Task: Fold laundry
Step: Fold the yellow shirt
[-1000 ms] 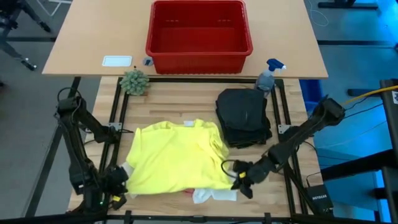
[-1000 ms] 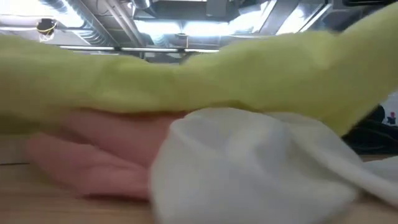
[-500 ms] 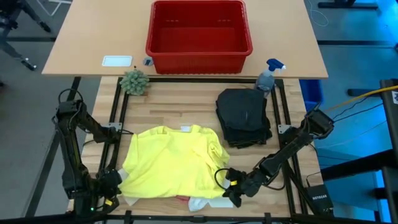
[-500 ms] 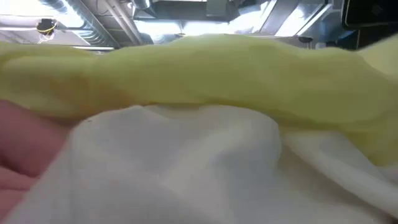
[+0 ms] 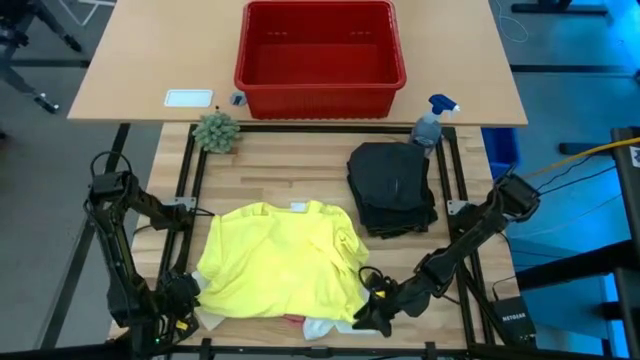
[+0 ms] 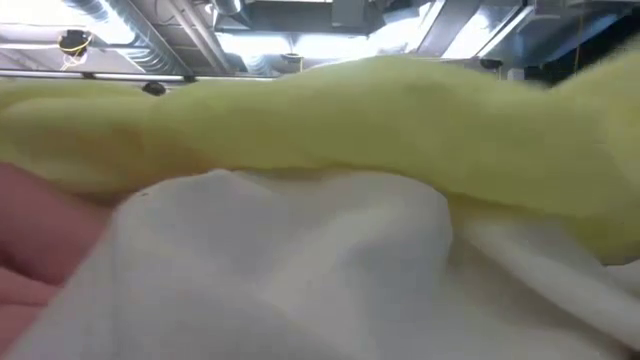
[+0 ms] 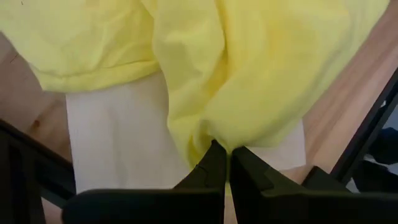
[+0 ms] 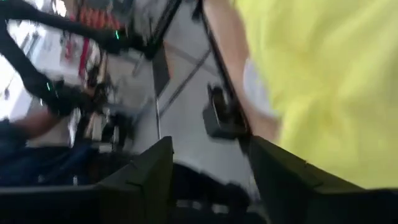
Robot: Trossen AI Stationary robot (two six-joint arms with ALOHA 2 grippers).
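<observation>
The left gripper (image 7: 227, 163) pinches the limp, light yellow T-shirt (image 5: 280, 260) at its hem; the right gripper (image 5: 372, 312), apparently spread, sits beside it.

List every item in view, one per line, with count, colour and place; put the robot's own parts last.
yellow T-shirt: one, bright yellow, spread near the table's front edge
white cloth: one, white, under the T-shirt's front edge
pink cloth: one, pink, beneath the T-shirt, mostly hidden
black trousers: one, black, folded, right of the T-shirt
red basket: one, red, on the far table
spray bottle: one, clear with blue trigger, behind the trousers
small plant: one, green, back left
flat white item: one, white, left of the basket
left gripper: one, dark, shut on the T-shirt's front left corner
right gripper: one, dark, open at the T-shirt's front right corner
</observation>
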